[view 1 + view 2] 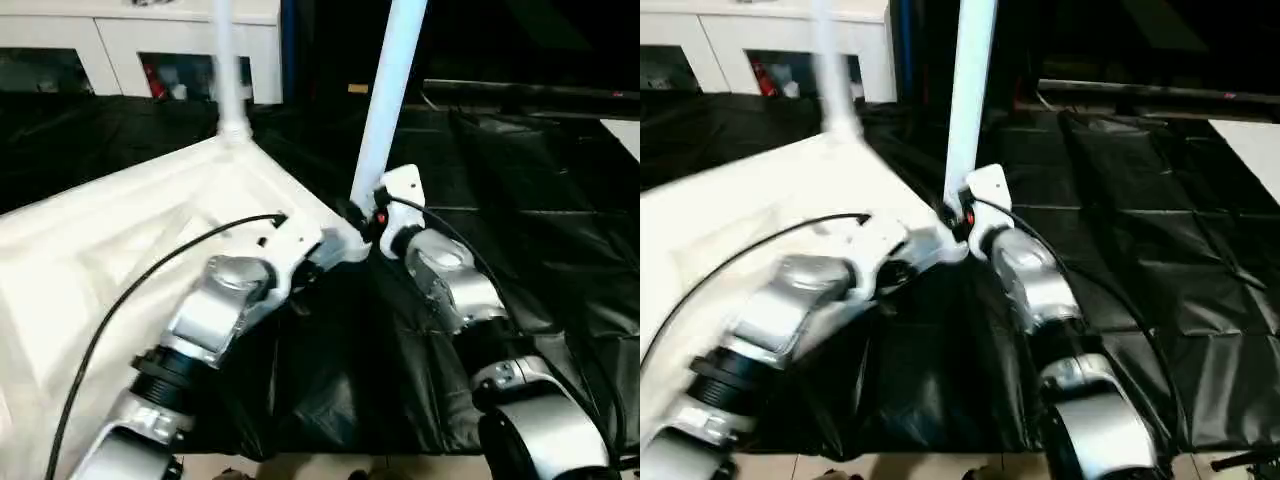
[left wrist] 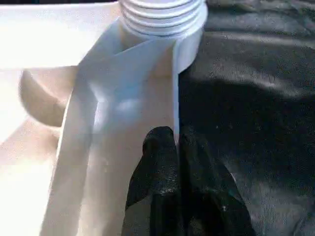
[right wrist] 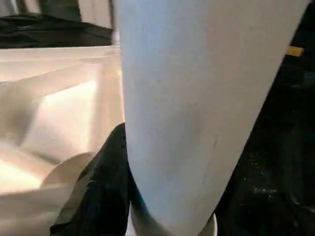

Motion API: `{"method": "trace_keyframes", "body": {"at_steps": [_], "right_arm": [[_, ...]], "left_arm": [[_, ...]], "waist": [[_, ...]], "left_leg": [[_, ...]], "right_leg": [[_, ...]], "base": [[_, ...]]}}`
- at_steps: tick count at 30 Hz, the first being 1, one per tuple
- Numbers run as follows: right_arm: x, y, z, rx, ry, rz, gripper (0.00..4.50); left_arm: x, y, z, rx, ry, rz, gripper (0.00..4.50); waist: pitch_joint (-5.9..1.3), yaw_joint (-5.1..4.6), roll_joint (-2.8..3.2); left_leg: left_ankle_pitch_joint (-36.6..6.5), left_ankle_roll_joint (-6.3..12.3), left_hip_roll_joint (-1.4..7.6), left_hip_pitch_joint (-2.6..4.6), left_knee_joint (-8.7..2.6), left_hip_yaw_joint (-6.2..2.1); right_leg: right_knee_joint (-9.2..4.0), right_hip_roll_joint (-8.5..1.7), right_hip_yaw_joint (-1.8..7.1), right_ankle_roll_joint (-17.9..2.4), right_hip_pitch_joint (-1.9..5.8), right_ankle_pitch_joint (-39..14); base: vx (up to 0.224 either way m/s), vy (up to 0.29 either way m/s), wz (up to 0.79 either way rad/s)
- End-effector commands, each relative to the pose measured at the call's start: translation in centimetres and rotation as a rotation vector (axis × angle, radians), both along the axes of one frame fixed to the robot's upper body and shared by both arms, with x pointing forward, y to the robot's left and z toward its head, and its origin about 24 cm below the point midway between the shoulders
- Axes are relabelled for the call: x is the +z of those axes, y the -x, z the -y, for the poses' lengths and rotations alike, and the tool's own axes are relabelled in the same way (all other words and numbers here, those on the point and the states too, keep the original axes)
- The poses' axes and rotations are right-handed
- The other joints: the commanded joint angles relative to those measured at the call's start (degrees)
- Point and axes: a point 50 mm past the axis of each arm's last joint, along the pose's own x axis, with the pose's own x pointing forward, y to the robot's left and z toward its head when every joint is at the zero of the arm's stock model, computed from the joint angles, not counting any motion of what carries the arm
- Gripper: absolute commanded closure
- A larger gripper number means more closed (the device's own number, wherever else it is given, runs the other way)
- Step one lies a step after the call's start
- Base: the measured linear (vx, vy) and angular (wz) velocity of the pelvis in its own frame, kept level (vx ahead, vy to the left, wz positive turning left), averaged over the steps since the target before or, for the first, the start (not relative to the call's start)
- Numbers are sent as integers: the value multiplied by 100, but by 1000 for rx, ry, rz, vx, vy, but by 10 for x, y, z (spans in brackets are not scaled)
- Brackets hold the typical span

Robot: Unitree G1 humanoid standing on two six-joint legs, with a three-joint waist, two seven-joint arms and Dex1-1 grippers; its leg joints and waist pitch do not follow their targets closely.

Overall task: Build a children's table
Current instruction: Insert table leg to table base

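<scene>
The white table top (image 1: 110, 240) lies underside up, tilted, on the left. One white leg (image 1: 228, 70) stands upright in its far corner socket. A second leg (image 1: 388, 90) rises from the near right corner, leaning slightly right; its ribbed base (image 2: 162, 14) sits at that corner. My right gripper (image 1: 356, 216) is shut on this leg low down, with one black finger (image 3: 101, 191) pressed against the tube. My left gripper (image 2: 176, 140) is shut on the table top's thin side rim (image 2: 147, 88), just short of that corner.
Black sheeting (image 1: 540, 230) covers the surface under and to the right of the table top. A white cabinet (image 1: 120, 40) with glass doors stands at the back left. A dark bar (image 1: 530, 95) runs across the back right.
</scene>
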Motion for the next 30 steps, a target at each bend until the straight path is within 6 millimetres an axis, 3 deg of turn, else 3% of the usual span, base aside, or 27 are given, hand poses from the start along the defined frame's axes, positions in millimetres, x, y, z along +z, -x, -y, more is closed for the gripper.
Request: {"method": "trace_keyframes", "body": {"at_steps": [1, 2, 6, 7, 12, 14, 16, 17, 19, 22, 24, 28, 30], "right_arm": [[-56, 19, 4, -10, 92, -234, 264], [-57, 20, 3, 0, 97, -233, 264], [-59, 21, 1, 15, 95, -225, 264], [-59, 21, 1, 15, 101, -221, 264], [-57, 19, 3, -11, 86, -202, 264], [-55, 18, 4, -4, 69, -199, 194], [-54, 18, 4, 0, 66, -193, 194], [-52, 17, 4, 7, 58, -184, 188], [-50, 16, 5, 14, 49, -175, 159], [-44, 14, 4, 36, 44, -143, 145], [-41, 13, 4, 41, 45, -121, 110], [-33, 14, 3, 91, 38, -88, 92], [-24, 15, 7, 133, 46, -39, 60]], "left_arm": [[24, -1, 11, -46, 47, 102, 450], [23, -2, 11, -41, 41, 101, 450], [25, -3, 8, -36, 30, 103, 450], [25, -3, 8, -32, 29, 103, 450], [26, -3, 8, -37, 24, 104, 450], [26, -3, 8, -49, 23, 106, 450], [25, -2, 8, -64, 20, 108, 450], [25, -1, 9, -85, 19, 112, 450], [25, 0, 10, -106, 22, 116, 450], [25, 1, 9, -122, 19, 121, 450], [25, 1, 8, -124, 15, 123, 450], [25, 1, 6, -140, 9, 129, 450], [24, 2, 4, -175, 1, 141, 450]], "waist": [[-325, 40, 45], [-311, 42, 21], [-296, 38, 38], [-307, 35, 64], [-315, 31, 52], [-311, 27, 51], [-316, 29, 52], [-346, 55, 63], [-342, 41, 50], [-334, 46, 61], [-347, 52, 54], [-356, 60, 63], [-372, 79, 65]], "left_leg": [[-347, 480, 257, 22, -338, -59], [-493, 463, 264, 30, -350, -58], [-726, 335, 277, 37, -372, -69], [-704, 290, 279, 39, -371, -72], [-616, 307, 268, 29, -363, -68], [-652, 323, 267, 27, -364, -66], [-618, 331, 271, 24, -366, -72], [-501, 361, 274, 40, -334, -52], [-306, 444, 266, 8, -339, -61], [-378, 494, 272, 25, -335, -54], [-369, 494, 275, 24, -330, -53], [-283, 532, 281, 26, -322, -55], [-187, 571, 280, 31, -308, -53]], "right_leg": [[-338, -460, 280, -1590, 336, 110], [-364, -468, 279, -1550, 327, -134], [-408, -473, 279, -1409, 309, -655], [-398, -473, 282, -1390, 302, -629], [-381, -467, 282, -1414, 315, -397], [-386, -467, 282, -1430, 314, -430], [-377, -468, 279, -1426, 317, -404], [-362, -490, 294, -1516, 313, -195], [-309, -454, 275, -1575, 335, 173], [-321, -465, 275, -1612, 325, 142], [-318, -475, 276, -1630, 338, 110], [-297, -469, 273, -1644, 342, 242], [-280, -460, 271, -1641, 350, 411]], "base": [[0, 0, 0], [0, 0, 0], [0, 0, 0], [0, 0, 0], [0, 0, 0], [0, 0, 0], [0, 0, 0], [0, 0, 0], [0, 0, 0], [0, 0, 0], [0, 0, 0], [0, 0, 0], [0, 0, 0]]}}
